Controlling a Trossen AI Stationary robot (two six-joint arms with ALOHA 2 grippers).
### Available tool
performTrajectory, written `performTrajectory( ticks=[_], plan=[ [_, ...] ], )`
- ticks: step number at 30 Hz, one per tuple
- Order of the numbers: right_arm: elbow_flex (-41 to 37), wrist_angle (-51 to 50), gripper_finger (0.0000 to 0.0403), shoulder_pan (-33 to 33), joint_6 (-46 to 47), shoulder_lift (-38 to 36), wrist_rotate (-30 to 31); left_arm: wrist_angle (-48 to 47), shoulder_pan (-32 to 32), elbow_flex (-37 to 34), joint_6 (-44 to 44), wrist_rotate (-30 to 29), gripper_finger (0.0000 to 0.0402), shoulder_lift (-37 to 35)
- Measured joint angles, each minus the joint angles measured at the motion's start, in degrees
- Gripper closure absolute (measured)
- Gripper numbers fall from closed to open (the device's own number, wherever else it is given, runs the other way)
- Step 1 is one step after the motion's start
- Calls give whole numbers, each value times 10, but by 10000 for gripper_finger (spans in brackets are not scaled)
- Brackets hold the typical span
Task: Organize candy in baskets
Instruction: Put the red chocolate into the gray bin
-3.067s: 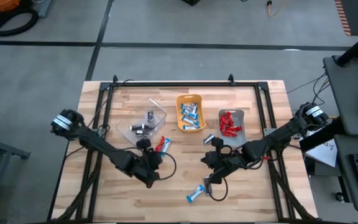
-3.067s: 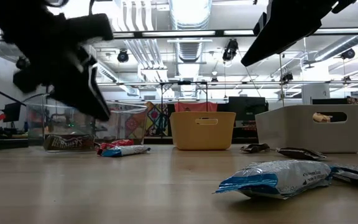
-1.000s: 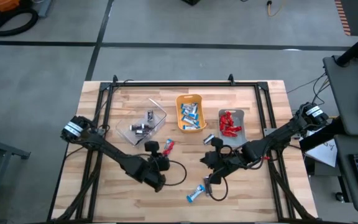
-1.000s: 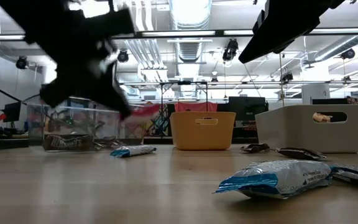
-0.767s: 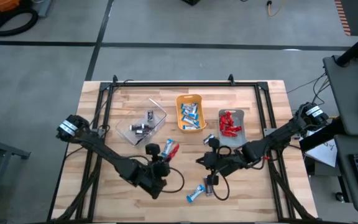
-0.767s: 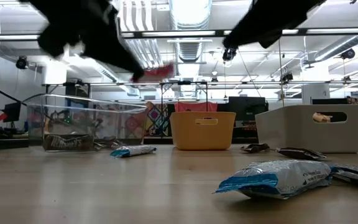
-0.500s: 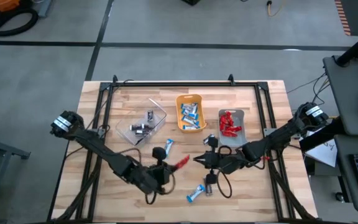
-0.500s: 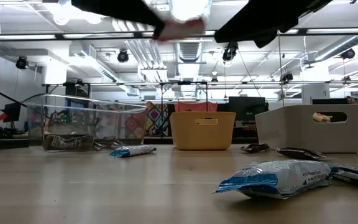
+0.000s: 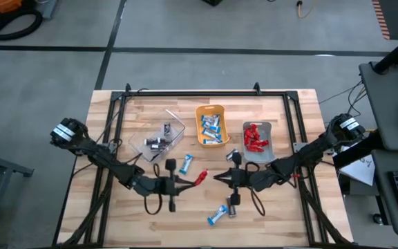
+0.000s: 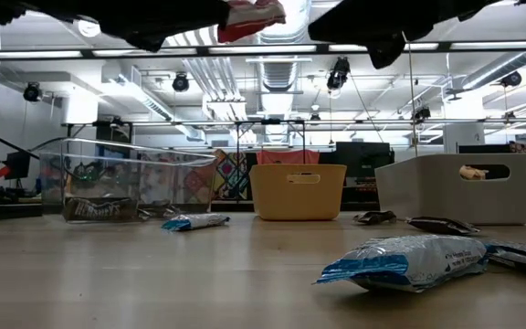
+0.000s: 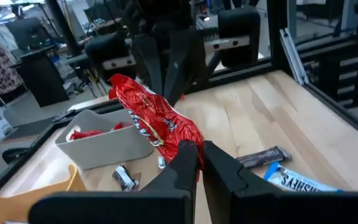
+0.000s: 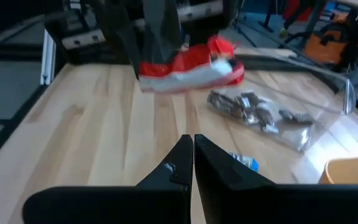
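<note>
Between the claws: one red candy aloft
Left claw (image 9: pixel 193 181) pinches a red crinkly wrapped candy bar (image 9: pixel 200 178); right claw (image 9: pixel 219 178) closed, empty; several bars await beneath on the tabletop (image 9: pixel 282 214).

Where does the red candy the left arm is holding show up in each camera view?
High view: red candy mid-table, at the left gripper, facing the right gripper.
Low view: at the top edge, high above the table.
Left wrist view: centre, pinched in the jaws.
Right wrist view: upper middle, held crosswise.
Shared landmark: the grey basket of red candy, also in the low and left wrist views.
</note>
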Motion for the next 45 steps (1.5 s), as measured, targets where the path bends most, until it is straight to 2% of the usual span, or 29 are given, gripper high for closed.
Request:
performTrajectory(
  ticks=[4, 7, 20, 23, 26, 30, 34, 37, 45],
  plan=[
    [3, 8, 387, 0, -27, 0, -10, 6, 0, -10, -21, 1, 401, 2],
    [4, 21, 363, -3, -35, 0, -34, 6, -1, -14, -35, 2, 401, 3],
    [5, 61, 168, -37, -18, 0, -55, 6, -1, 2, -52, 27, 401, 31],
    [5, 64, 138, -49, -12, 0, -98, 6, -1, 20, -48, 27, 401, 53],
    [5, 63, 126, -62, 9, 0, -160, 9, -1, 39, -31, 26, 401, 69],
    [5, 59, 134, -66, 16, 0, -201, 10, -1, 58, -11, 24, 401, 81],
    [5, 59, 167, -65, 12, 0, -206, 11, -1, 65, -6, 24, 401, 82],
    [5, 60, 212, -65, 12, 0, -204, 12, -1, 64, -6, 24, 401, 82],
    [5, 60, 364, -65, -1, 0, -205, 12, -1, 63, -8, 23, 401, 82]
  ],
)
